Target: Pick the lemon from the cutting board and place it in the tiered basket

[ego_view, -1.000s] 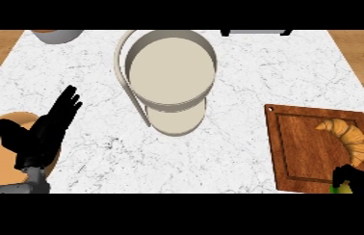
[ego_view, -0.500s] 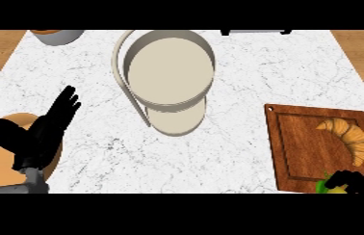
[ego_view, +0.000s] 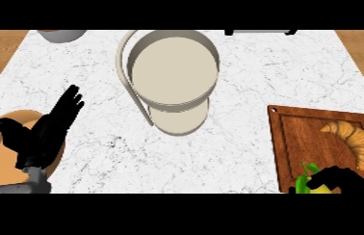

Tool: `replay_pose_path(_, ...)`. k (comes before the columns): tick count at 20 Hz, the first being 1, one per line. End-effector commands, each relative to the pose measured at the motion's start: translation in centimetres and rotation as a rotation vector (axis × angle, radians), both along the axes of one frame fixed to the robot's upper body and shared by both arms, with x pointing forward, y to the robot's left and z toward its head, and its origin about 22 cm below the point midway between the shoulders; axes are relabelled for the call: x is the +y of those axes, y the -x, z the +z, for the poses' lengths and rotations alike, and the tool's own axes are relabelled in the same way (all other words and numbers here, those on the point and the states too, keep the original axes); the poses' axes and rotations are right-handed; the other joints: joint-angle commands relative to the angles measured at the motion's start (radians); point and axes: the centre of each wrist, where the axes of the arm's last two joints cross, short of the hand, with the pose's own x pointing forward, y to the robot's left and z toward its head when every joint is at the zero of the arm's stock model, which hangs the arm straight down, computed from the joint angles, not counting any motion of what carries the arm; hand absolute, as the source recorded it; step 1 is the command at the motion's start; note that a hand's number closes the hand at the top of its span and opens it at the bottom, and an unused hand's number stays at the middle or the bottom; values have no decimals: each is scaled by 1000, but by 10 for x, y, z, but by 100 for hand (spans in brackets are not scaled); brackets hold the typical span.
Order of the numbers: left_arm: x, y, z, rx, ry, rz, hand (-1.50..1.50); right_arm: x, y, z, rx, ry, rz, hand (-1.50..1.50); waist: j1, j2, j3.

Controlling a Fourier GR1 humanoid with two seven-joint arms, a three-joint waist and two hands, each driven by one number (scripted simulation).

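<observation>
You have the white, grey-veined marble counter filling the head view. Near its middle stands the cream round tiered basket, 2 trays stacked one over the other, with a thin curved handle looping up along its left side.

At the right edge lies the brown wooden cutting board with a raised border. On it rests a golden curved croissant, partly cut off by the view's right edge.

Look to the board's lower corner: the yellow lemon with a green leaf is held there in your right hand, at the bottom of the view, only partly visible. Your right hand is right over it, black fingers curled round the fruit's top and far side, so the lemon shows only as a sliver of yellow and green beside the fingers. Lemon and basket are well apart, with bare marble between them.

Your left hand shows at the lower left, fingers straight and spread, pointing up the counter, resting and holding nothing. Beneath it sits a tan round plate, partly hidden by the hand.

At the top left corner you can see part of a grey round bowl. A dark object is cut off at the top edge; you cannot tell what it is.
</observation>
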Motion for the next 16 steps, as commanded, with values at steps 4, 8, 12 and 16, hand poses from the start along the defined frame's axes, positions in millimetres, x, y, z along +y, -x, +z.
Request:
replay_pose_path(4,12,-4,7,-3,-11,-9,0,34,21,66,-62,-51,43,150,20,1,-3)
replay_pose_path(8,-4,-7,8,-10,-6,-18,0,79,-15,70,-91,-27,88,150,36,2,-3)
replay_pose_path(12,-15,-5,0,3,6,-52,0,114,-45,92,-62,-19,89,150,41,6,-1)
replay_pose_path(16,-26,-9,3,9,7,-43,0,147,-73,110,-40,-38,67,150,48,5,0)
